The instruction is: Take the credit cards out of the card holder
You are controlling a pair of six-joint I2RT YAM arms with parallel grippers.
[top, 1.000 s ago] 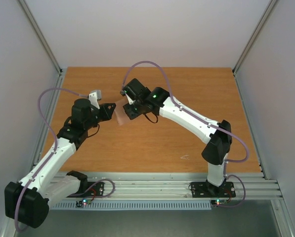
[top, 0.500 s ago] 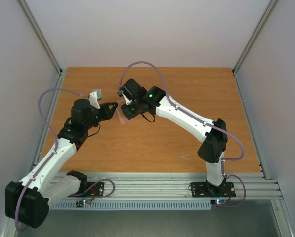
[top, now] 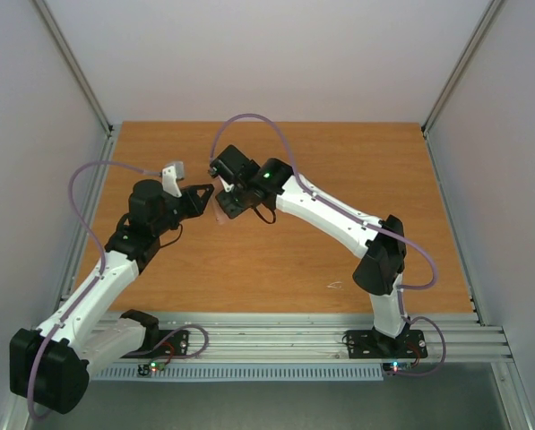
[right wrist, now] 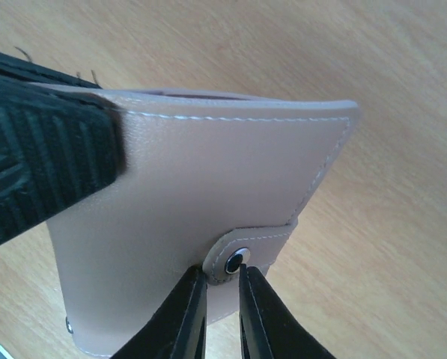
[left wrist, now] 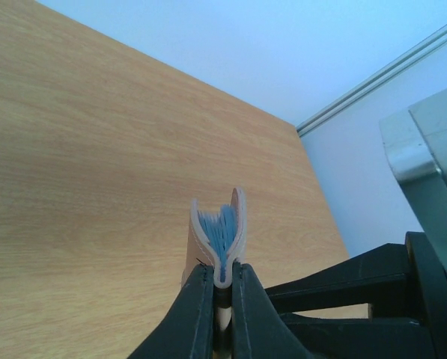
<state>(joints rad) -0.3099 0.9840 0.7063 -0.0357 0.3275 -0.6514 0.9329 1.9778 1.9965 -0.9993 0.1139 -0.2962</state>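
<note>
In my clamped left gripper (left wrist: 222, 271) stands the tan-pink leather card holder (right wrist: 208, 172); right gripper (right wrist: 222, 284) flanks its snap tab (right wrist: 257, 243), grip unclear; unsnap next.

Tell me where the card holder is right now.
In the top view the card holder sits left of centre above the table, clamped in the left gripper, with the right gripper at its snap tab.

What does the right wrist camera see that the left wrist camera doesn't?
Only the right wrist view shows the card holder's tan-pink outside, its snap tab with a metal stud, and the right gripper's tips at that tab. Only the left wrist view shows the holder edge-on, with blue-grey inside showing between its flaps. Both show the holder, the left gripper clamped on it, and the wooden table.
</note>
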